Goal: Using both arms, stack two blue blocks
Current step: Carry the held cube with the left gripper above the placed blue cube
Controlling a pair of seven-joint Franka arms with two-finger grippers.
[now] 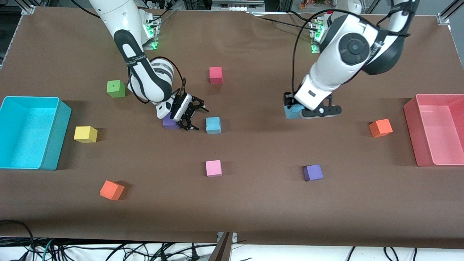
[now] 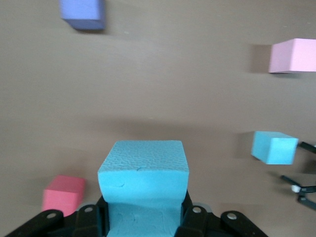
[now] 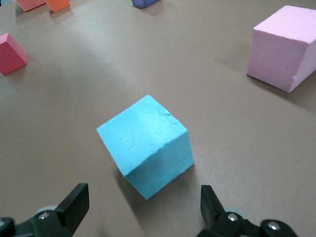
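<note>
A: Two sky-blue blocks in play. Your left gripper (image 2: 143, 219) is clamped on one blue block (image 2: 143, 170), high over the brown table (image 1: 253, 203) toward the left arm's end. The other blue block (image 1: 213, 125) sits loose mid-table, farther from the camera than the pink cube (image 1: 214, 168).

B: Right gripper?

A: Right gripper (image 3: 143, 207) has its fingers spread wide, holding nothing. It's aimed at the loose block, down low just beside it, with a purple cube (image 1: 169, 122) tucked under it.

B: Step?

A: My read: one block grasped, one being approached. Next you need to close the right fingers on the loose block, or steady it, then bring the held one across and set it down square on top.

B: Orientation?

A: Cubes, so no long axis. The loose one lies flat but yawed, a corner pointing at the right wrist camera. Match the yaw before closing. The held one shows a flat face to the left wrist camera, squeezed in slightly at the fingers.
</note>
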